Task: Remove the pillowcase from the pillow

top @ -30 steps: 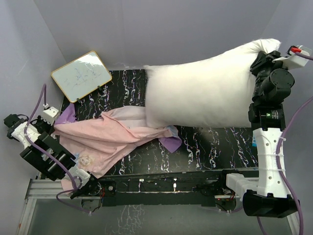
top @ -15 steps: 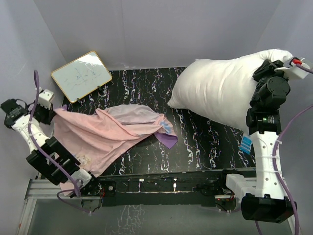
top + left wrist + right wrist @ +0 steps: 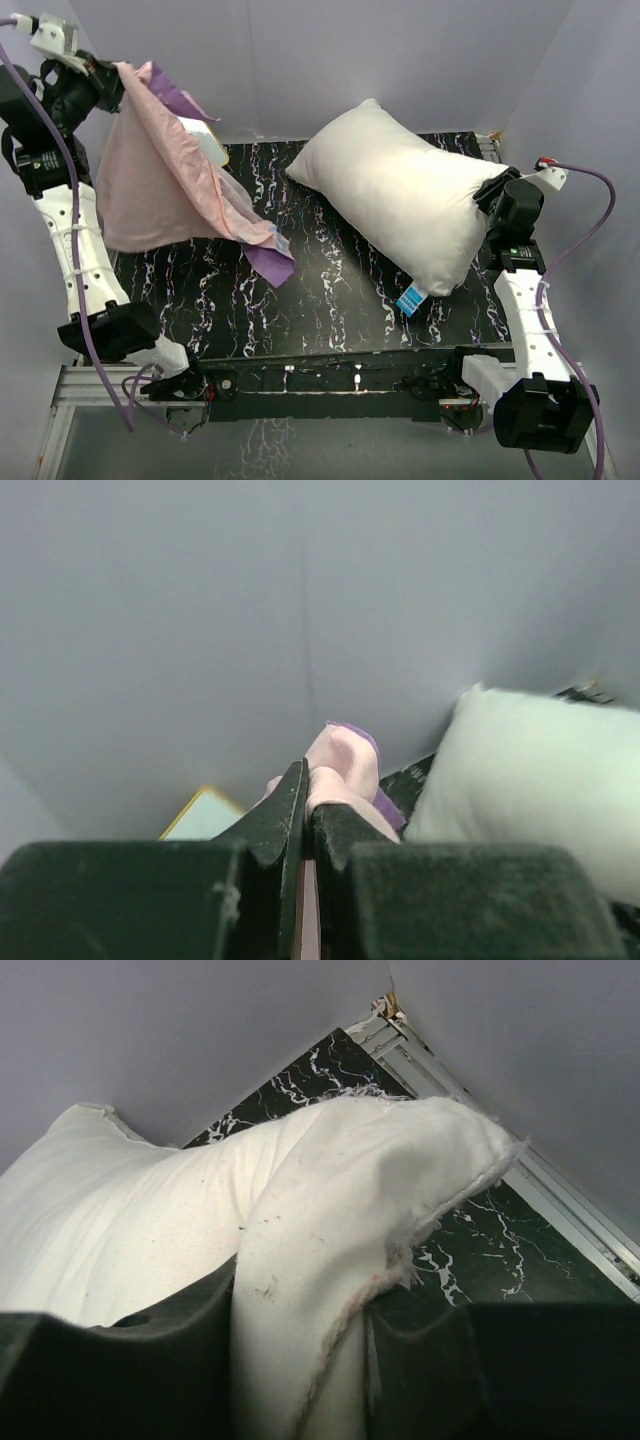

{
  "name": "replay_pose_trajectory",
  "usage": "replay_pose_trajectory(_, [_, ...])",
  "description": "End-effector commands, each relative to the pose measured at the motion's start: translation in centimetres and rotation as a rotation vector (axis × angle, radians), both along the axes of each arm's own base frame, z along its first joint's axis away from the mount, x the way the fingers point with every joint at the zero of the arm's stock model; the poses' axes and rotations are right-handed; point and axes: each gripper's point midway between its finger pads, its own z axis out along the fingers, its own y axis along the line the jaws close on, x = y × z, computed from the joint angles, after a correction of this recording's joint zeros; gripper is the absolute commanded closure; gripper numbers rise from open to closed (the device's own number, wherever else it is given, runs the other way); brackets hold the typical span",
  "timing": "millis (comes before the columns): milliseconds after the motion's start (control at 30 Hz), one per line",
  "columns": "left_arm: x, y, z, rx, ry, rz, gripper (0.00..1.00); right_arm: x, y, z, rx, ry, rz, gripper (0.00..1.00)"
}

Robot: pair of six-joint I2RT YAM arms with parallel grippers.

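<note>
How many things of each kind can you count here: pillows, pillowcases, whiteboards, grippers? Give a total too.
pillow: 1
pillowcase: 1
whiteboard: 1
grippers: 2 (left gripper, right gripper)
Total: 5

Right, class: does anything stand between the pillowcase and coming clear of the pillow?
Nothing visible does. The left gripper is shut on the pillowcase, held up at the left, apart from the pillow; bare table lies between them. The pillow's corner sits between the right gripper fingers.
</note>
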Motion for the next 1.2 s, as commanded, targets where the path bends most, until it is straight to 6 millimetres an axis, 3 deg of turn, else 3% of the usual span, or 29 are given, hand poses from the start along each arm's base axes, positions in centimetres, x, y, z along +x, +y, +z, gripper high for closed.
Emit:
replay_pose_trajectory(0, [-1.6,-7.1,4.5,-0.128,-0.005,-0.152,1.00,0.8,0.7,3.6,0.032,-0.148,0.026,0.60])
replay_pose_trajectory(100, [-2.7,-10.5,3.5,-0.105,0.024,-0.211,1.00,0.5,0.2,3.3,0.026,-0.141,-0.003,0.47])
replay_pose_trajectory(167, [-3.3,-11.8,1.8,-0.093,0.060,-0.237,1.00,0.3,-0.2,3.3,0.018,-0.142,-0.023,0.36])
replay_pose_trajectory(233, [-3.9,-13.0,-1.0,-0.088,0.121,-0.263,1.00,0.3,-0.3,3.2,0.017,-0.139,-0.027,0.24])
replay_pose_trajectory(300, [-4.0,-14.4,-4.7,-0.078,0.207,-0.289,1.00,0.4,-0.2,3.2,0.021,-0.140,-0.022,0.03])
replay_pose_trajectory(433, [-5.3,-16.9,-11.1,-0.031,0.317,-0.330,0.98,0.2,-0.5,3.3,0.034,-0.147,-0.050,0.02])
replay_pose_trajectory(467, [-5.3,-17.0,-12.4,-0.025,0.342,-0.332,0.86,-0.1,-0.9,3.3,0.036,-0.152,-0.073,0.02])
replay_pose_trajectory(500, [-5.1,-17.0,-13.5,-0.009,0.363,-0.334,0.68,-0.4,-1.4,3.2,0.040,-0.155,-0.108,0.02])
replay_pose_trajectory(533, [-4.9,-17.0,-14.7,0.004,0.392,-0.331,0.29,-1.0,-2.0,3.3,0.046,-0.166,-0.152,0.02])
replay_pose_trajectory(567, [-4.6,-16.7,-15.7,0.016,0.423,-0.315,0.07,-1.8,-2.9,3.5,0.050,-0.183,-0.209,0.02])
replay_pose_trajectory(600, [-4.2,-16.3,-16.6,0.038,0.450,-0.290,0.03,-2.7,-3.7,3.7,0.048,-0.207,-0.266,0.02])
replay_pose_trajectory(733, [-2.0,-12.5,-20.2,0.167,0.537,-0.100,0.03,-7.9,-7.2,3.8,-0.013,-0.316,-0.518,0.02])
replay_pose_trajectory(833, [-0.9,-8.7,-20.1,0.163,0.497,0.008,0.03,-11.1,-8.7,4.5,-0.081,-0.376,-0.637,0.02])
replay_pose_trajectory(933, [-0.4,-3.7,-19.5,0.085,0.474,0.098,0.03,-11.9,-9.2,4.1,-0.130,-0.312,-0.675,0.02])
replay_pose_trajectory(1033, [-0.4,-0.3,-20.1,0.029,0.490,0.157,0.03,-12.5,-9.4,4.1,-0.129,-0.307,-0.698,0.02])
replay_pose_trajectory(1167, [-1.0,1.3,-23.5,-0.037,0.545,0.193,0.03,-8.9,-6.2,4.8,-0.172,-0.324,-0.413,0.02])
